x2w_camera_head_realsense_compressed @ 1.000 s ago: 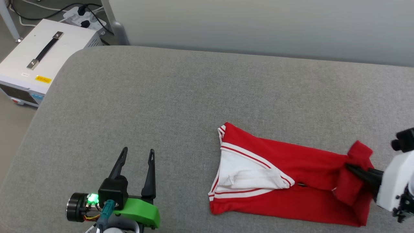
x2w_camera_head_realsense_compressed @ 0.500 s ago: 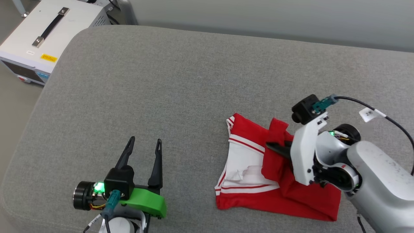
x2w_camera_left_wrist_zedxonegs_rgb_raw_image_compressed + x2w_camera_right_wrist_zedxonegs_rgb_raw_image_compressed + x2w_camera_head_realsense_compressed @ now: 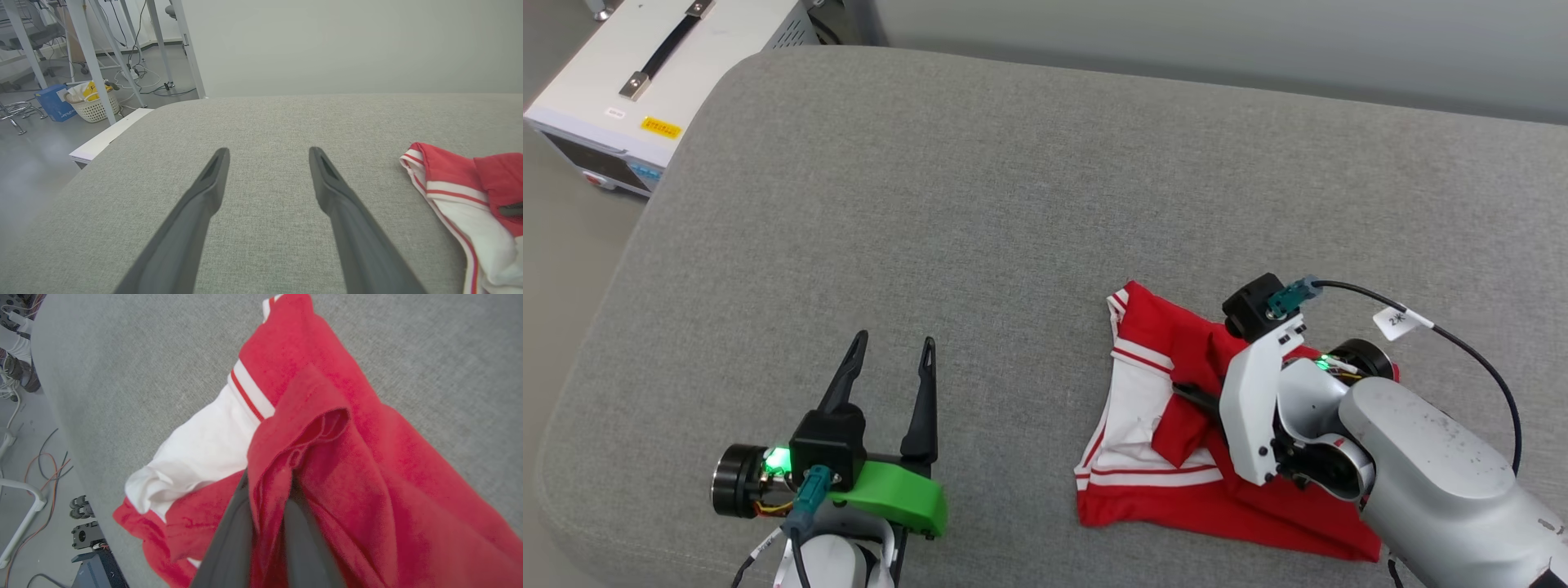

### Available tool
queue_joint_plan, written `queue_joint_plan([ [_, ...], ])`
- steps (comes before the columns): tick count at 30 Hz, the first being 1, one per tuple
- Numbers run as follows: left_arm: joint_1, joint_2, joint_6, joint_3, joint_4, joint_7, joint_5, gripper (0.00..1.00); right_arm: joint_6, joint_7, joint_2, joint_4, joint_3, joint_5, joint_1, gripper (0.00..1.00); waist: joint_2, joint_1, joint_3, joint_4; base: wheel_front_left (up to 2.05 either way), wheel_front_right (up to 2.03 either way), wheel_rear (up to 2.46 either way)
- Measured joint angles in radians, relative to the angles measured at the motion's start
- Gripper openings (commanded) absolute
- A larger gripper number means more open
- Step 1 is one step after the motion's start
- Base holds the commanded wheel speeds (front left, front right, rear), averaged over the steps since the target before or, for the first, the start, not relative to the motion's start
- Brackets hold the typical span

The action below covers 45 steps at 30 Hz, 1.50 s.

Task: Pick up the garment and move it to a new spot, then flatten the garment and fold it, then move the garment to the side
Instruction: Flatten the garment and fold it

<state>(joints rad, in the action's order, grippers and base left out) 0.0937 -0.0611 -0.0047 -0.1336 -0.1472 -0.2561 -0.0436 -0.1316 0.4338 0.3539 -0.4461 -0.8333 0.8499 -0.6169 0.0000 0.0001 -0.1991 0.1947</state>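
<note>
Pale grey forearm (image 3: 1429,465), green bracket (image 3: 890,500), long dark fingers (image 3: 925,400).

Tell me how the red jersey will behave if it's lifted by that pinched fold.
Likely floppy: the red jersey drapes and bunches around the right claw. Probably light, given its thin, soft folds. It may drag rather than slide on the textured grey cushion.

Head count at the cushion, here we go!
One garment (image 3: 1176,518); two grippers, left gripper (image 3: 894,339) and right gripper (image 3: 1194,398), two dark fingers (image 3: 196,212) apiece, four in all; one grey cushion (image 3: 980,204); one white case (image 3: 629,90) with one black handle (image 3: 666,45); one basket (image 3: 93,109); one blue box (image 3: 55,107).
</note>
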Motion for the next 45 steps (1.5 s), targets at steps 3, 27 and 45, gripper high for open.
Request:
queue_joint_plan([
  [3,-0.006,0.0,0.0,0.011,-0.002,0.0,0.0,1.0,0.0,-0.065,0.023,0.027,-0.005,0.004,0.0,1.0,0.0,0.0,0.017,-0.013,0.0,0.0,0.0],
  [27,-0.08,-0.001,-0.019,0.053,-0.007,0.0,0.0,1.0,0.0,-0.683,0.023,0.231,0.662,-0.514,0.326,1.0,0.0,-0.0001,0.152,-0.138,0.0,0.0,0.0],
  [45,-0.116,-0.001,-0.04,0.049,0.011,0.0,0.0,1.0,0.0,-0.686,-0.239,0.423,0.896,-0.64,0.717,1.0,0.0,-0.0001,0.215,-0.13,0.0,0.0,0.0],
])
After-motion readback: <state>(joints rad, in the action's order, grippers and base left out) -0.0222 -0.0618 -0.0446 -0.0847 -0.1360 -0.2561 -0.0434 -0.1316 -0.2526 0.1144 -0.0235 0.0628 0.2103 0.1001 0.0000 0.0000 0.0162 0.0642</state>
